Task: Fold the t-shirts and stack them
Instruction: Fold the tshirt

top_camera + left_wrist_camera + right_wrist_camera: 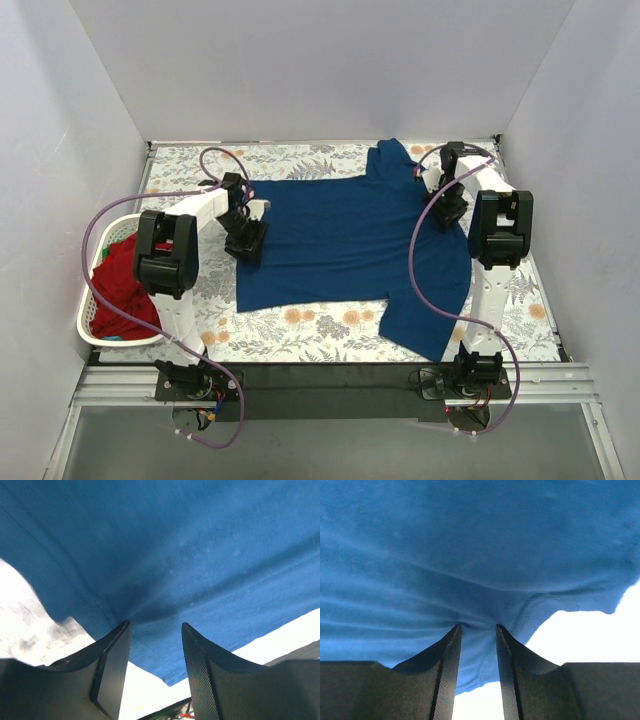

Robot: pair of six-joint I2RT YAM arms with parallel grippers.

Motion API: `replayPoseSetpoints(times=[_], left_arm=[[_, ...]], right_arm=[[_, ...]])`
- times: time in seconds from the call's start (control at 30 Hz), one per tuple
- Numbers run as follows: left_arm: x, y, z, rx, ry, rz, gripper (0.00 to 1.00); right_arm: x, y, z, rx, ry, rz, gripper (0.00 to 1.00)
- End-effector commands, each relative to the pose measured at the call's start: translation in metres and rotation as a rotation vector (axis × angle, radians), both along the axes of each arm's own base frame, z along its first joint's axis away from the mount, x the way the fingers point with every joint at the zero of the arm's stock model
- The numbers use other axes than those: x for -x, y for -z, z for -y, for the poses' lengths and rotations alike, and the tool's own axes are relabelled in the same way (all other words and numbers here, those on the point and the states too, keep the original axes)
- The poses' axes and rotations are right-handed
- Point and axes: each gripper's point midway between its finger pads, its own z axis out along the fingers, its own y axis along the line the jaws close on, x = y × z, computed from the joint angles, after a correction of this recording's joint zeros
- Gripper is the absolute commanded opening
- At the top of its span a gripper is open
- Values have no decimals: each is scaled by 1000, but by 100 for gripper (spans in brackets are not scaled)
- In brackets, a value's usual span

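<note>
The dark navy blue t-shirt [350,240] lies spread across the middle of the floral table cover, its print not showing. My left gripper [247,240] is at the shirt's left edge. In the left wrist view my left gripper [156,625] has the shirt's hem [175,555] between its fingers, with creases running to the tips. My right gripper [449,210] is at the shirt's right side, and in the right wrist view my right gripper [477,627] is opening at a fold of the blue cloth [470,555]. The red t-shirt [120,285] lies bunched in the basket.
The white slatted laundry basket [85,320] stands at the table's left edge beside my left arm. A sliver of teal cloth [112,338] shows under the red one. White walls close in the table on three sides. The floral cover [300,325] shows in front of the shirt.
</note>
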Motion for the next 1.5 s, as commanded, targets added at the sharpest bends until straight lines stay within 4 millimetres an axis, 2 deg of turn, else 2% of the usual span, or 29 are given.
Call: replayPoseSetpoints(times=[0.0,0.03,0.07,0.1,0.17,0.2,0.27,0.3,0.33,0.37,0.4,0.43,0.47,0.5,0.53,0.57,0.63,0.67,0.7,0.77,0.8,0.9,0.93,1.0,1.03,1.13,1.17,1.47], left_arm=[[-60,38,-11,-43,-7,120,45],[-66,39,-11,-44,-7,120,45],[-81,36,-10,-40,-8,147,45],[-87,34,-12,-37,-7,154,45],[-100,19,-9,-23,-2,174,47],[-103,5,-5,5,13,198,48],[-100,-18,1,46,31,209,50],[-96,-40,8,90,50,231,52],[-93,-51,10,110,61,241,53],[-89,-60,12,126,72,245,54],[-83,-74,16,152,84,261,56],[-73,-78,15,158,109,246,58],[-66,-81,16,168,116,239,58],[-53,-77,14,171,125,215,58],[-45,-87,16,189,136,223,58],[-38,-89,16,196,145,224,58],[-19,-83,15,205,149,190,58],[-12,-88,15,210,156,206,58],[-7,-89,15,217,160,205,58],[8,-84,13,219,160,178,58],[12,-83,13,220,164,174,57],[25,-76,10,212,166,157,57],[26,-75,9,208,166,158,57],[29,-73,8,200,162,156,57],[29,-73,7,199,162,156,57],[31,-71,5,188,163,154,57],[31,-70,5,186,164,155,57],[33,-66,2,172,162,146,58]], right_arm=[[-56,8,10,28,28,144,41],[-62,6,10,25,26,160,42],[-68,3,11,26,28,175,43],[-80,-6,7,9,26,211,45],[-85,-20,2,-17,18,243,50],[-86,-43,0,-30,7,283,57],[-75,-64,-11,-91,-47,300,65],[-60,-86,-17,-125,-74,316,71],[-50,-94,-20,-138,-104,319,73],[-41,-119,-19,-132,-145,364,75],[-31,-121,-18,-128,-167,352,77],[-15,-122,-18,-127,-189,321,78],[5,-121,-17,-125,-234,290,77],[16,-120,-18,-133,-250,266,73],[27,-117,-18,-140,-261,237,69],[53,-108,-20,-161,-266,151,65],[77,-109,-27,-206,-285,108,55],[88,-107,-28,-218,-284,90,53],[106,-102,-32,-231,-293,61,48],[121,-97,-35,-233,-320,41,47],[136,-88,-39,-242,-327,8,47],[151,-72,-46,-230,-336,-16,46],[163,-59,-46,-222,-337,-49,47],[162,-49,-46,-170,-352,-16,47],[174,-38,-45,-158,-352,-46,47],[174,-27,-45,-123,-353,-24,48],[181,-21,-44,-113,-355,-35,48],[199,-4,-37,-75,-351,-49,53]])
